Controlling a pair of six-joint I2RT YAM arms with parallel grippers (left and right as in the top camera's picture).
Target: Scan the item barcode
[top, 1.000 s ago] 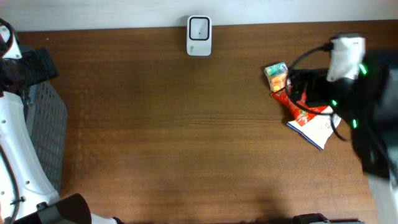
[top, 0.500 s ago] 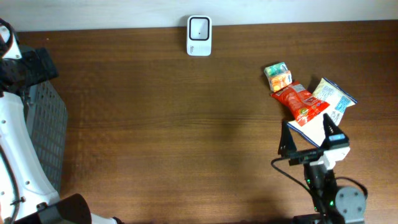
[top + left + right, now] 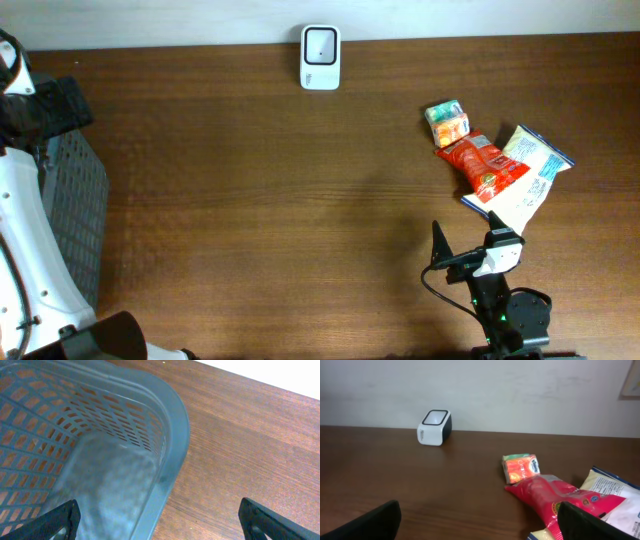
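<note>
Overhead: red snack bag (image 3: 483, 167) looks light, crinkly, slippery; pinch its near end; right gripper (image 3: 468, 247) and left gripper (image 3: 160, 520) gape empty.

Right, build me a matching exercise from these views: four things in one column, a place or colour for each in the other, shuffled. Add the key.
Things:
1. scanner
2. basket
3. red pouch
4. box

Descriptions:
A. grey, at the far left
B. lying partly on the white bag
C. white, alone at the back
D. orange and green, just behind the pouch

Pairs: 1-C, 2-A, 3-B, 4-D
</note>
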